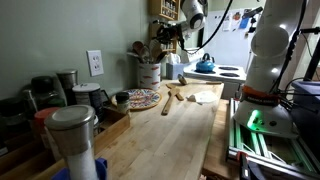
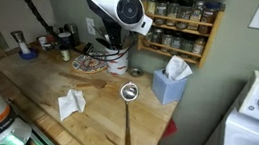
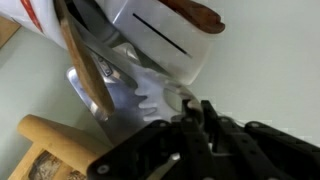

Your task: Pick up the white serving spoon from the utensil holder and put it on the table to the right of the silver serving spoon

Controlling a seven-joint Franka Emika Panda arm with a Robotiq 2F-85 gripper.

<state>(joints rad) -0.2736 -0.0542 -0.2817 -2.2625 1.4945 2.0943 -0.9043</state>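
Observation:
The utensil holder [image 1: 150, 73] is a small white crock at the back of the table [image 1: 185, 130], with wooden and dark handles sticking out. In the wrist view the crock [image 3: 170, 40] shows at the top left. The white serving spoon's toothed head [image 3: 152, 95] lies right at my fingertips. My gripper [image 3: 190, 110] has its fingers drawn together on the spoon's edge. It hangs just above the holder in both exterior views [image 1: 168, 36] [image 2: 115, 30]. The silver serving spoon [image 2: 129, 93] lies on the table [image 2: 103, 120], handle toward the front edge.
A wooden spoon [image 1: 170, 97], a white napkin [image 1: 205, 96] and a patterned plate [image 1: 143, 98] lie near the holder. A blue tissue box [image 2: 168, 85] stands by the silver spoon. A brushed-steel canister [image 1: 72, 135] stands at the near end. A spice rack [image 2: 181, 24] hangs on the wall.

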